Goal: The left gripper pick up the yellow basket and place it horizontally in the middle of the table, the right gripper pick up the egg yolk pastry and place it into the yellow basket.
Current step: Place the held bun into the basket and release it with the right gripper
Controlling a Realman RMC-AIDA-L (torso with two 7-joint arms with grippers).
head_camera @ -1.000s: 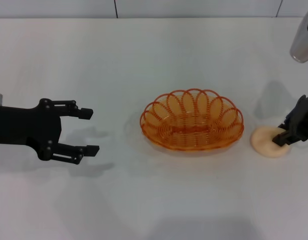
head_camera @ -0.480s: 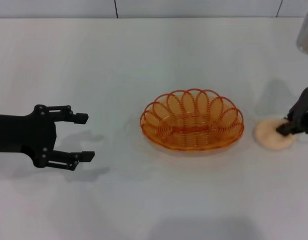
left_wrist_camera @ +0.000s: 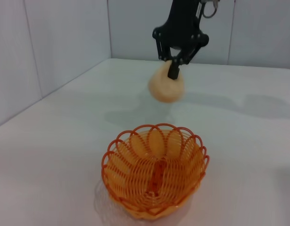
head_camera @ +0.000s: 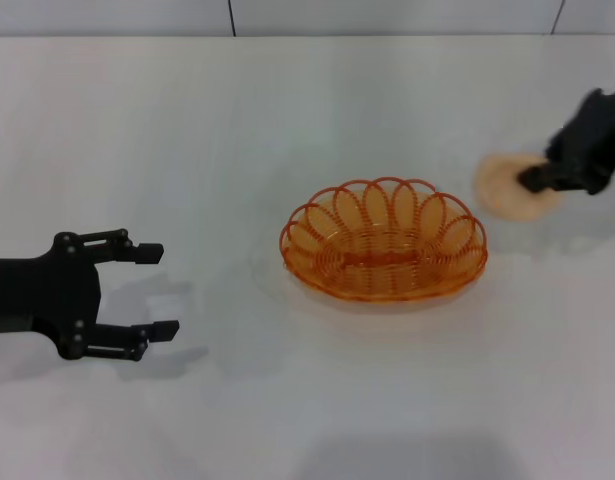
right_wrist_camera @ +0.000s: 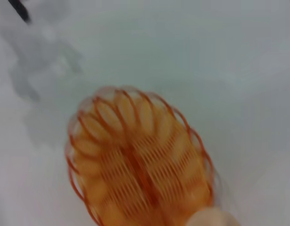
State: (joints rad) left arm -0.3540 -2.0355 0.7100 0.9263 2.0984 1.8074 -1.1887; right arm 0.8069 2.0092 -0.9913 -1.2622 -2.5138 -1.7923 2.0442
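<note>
The yellow basket (head_camera: 383, 251) lies flat in the middle of the white table (head_camera: 287, 120), empty; it also shows in the left wrist view (left_wrist_camera: 154, 168) and the right wrist view (right_wrist_camera: 140, 157). My right gripper (head_camera: 537, 181) is shut on the egg yolk pastry (head_camera: 507, 187) and holds it in the air, up and to the right of the basket. The left wrist view shows that gripper (left_wrist_camera: 174, 70) clamping the pastry (left_wrist_camera: 166, 88) above the table beyond the basket. The pastry's edge shows in the right wrist view (right_wrist_camera: 211, 217). My left gripper (head_camera: 152, 290) is open and empty, far left of the basket.
A grey wall with vertical panel seams (head_camera: 230, 17) runs along the table's far edge. In the left wrist view the wall (left_wrist_camera: 64, 42) also borders the table's side.
My right gripper has lifted the pastry off the table and carried it up and toward the basket. My left arm has barely moved.
</note>
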